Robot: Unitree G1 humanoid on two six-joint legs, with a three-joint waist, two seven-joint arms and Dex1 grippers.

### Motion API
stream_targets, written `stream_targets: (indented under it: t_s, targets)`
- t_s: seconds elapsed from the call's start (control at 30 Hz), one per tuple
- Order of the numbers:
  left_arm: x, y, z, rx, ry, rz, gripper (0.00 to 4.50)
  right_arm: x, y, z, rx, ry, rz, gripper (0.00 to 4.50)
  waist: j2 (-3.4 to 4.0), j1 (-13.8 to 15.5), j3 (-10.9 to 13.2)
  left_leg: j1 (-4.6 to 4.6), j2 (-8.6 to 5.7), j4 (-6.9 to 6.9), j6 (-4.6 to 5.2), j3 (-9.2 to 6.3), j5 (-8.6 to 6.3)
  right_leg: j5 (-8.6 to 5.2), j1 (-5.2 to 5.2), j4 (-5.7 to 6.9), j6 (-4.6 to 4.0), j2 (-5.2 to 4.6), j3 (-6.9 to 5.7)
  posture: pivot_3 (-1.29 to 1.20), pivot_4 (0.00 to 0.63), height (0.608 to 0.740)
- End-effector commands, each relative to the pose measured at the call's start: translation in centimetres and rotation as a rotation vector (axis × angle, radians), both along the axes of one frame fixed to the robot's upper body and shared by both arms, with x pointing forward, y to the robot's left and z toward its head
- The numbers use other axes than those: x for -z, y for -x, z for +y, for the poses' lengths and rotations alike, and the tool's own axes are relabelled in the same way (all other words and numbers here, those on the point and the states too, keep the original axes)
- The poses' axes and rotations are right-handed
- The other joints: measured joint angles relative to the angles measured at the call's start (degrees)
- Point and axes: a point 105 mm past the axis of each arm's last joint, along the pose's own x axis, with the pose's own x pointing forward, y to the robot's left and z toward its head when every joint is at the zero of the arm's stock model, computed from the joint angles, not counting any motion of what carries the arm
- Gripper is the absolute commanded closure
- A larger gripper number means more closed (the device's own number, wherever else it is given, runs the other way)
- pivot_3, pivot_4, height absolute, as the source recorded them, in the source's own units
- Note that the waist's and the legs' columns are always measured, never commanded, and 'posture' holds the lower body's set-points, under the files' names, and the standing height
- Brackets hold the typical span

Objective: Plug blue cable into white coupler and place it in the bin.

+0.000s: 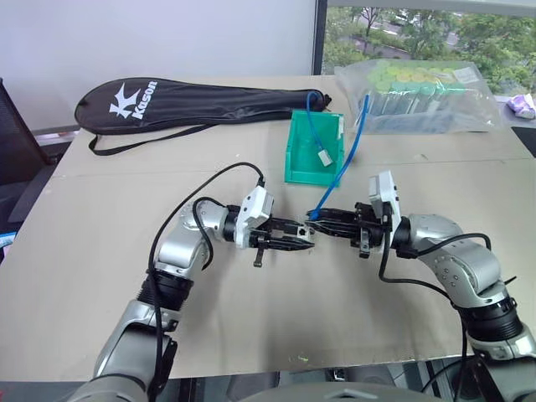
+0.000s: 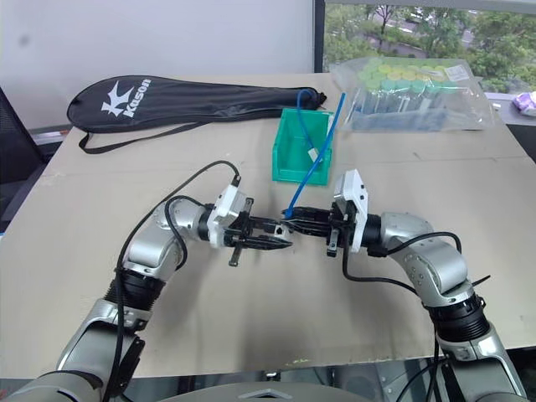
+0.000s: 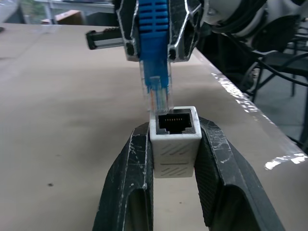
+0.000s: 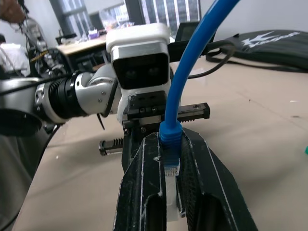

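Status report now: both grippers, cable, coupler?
Left gripper shut on white coupler. Right gripper shut on blue cable. Plug at socket, not inserted. Nothing between.

Two grippers, left (image 1: 303,236) and right (image 1: 322,221); two blue cords: the blue cable (image 1: 345,162) and a second cord (image 1: 316,126); two white couplers (image 3: 175,136); one bin (image 1: 295,159); one racket bag (image 1: 193,102); one bag of tubes (image 1: 423,94).
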Motion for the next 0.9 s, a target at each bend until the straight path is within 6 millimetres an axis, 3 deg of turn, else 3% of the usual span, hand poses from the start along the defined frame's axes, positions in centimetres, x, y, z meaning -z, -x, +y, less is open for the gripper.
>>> stream_targets:
  t_s: [0.03, 0.77, 0.9]
  targets:
    - [-0.8, -0.1, -0.3, 0.028, 0.009, -0.044, 3.92, 0.3, 0.1, 0.1, -0.018, 0.03, -0.038, 4.5, 0.0, 0.0, 0.0, 0.0, 0.0, 0.0, 0.0, 0.0, 0.0, 0.0, 0.0, 0.0, 0.0, 0.0, 0.0, 0.0, 0.15, 0.74]
    - [-0.1, -0.7, -0.9, 0.014, -0.012, -0.028, 3.92, 2.2, 0.2, 1.1, -0.089, 0.155, -0.117, 4.5, 0.0, 0.1, 0.0, 0.0, 0.0, 0.03, 0.0, 0.0, 0.0, 0.01, 0.0, 0.0, 0.01, -0.01, -0.01, 0.0, 0.15, 0.74]
    - [0.0, -0.8, -1.0, 0.011, -0.011, -0.028, 3.92, 3.6, -0.2, 0.4, -0.068, 0.24, -0.119, 4.5, 0.0, 0.1, 0.0, 0.0, 0.0, 0.03, 0.0, 0.0, 0.0, 0.01, 0.0, 0.01, 0.01, -0.01, -0.01, 0.0, 0.15, 0.74]
